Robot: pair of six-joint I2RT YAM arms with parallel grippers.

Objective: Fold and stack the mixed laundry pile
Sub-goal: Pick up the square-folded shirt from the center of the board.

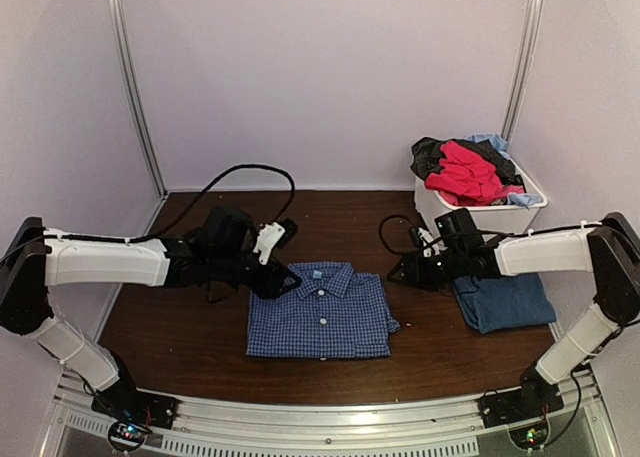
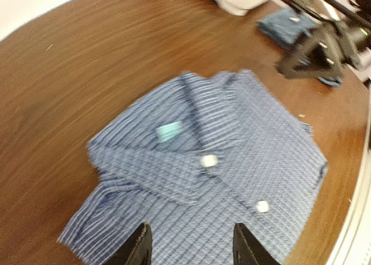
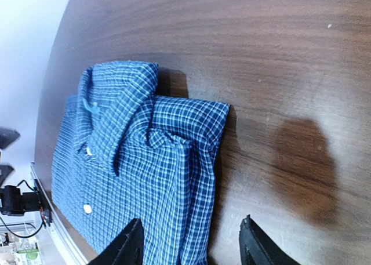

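Note:
A blue-and-white check button shirt lies folded flat in the middle of the table; it also shows in the left wrist view and the right wrist view. A folded dark-blue T-shirt lies to its right. Red, black and light-blue clothes fill the bin at the back right. My left gripper is open and empty above the shirt's left collar corner. My right gripper is open and empty just right of the shirt's upper right edge.
A white plastic bin stands at the back right against the wall. A black cable loops over the back left of the brown table. A metal rail runs along the near edge.

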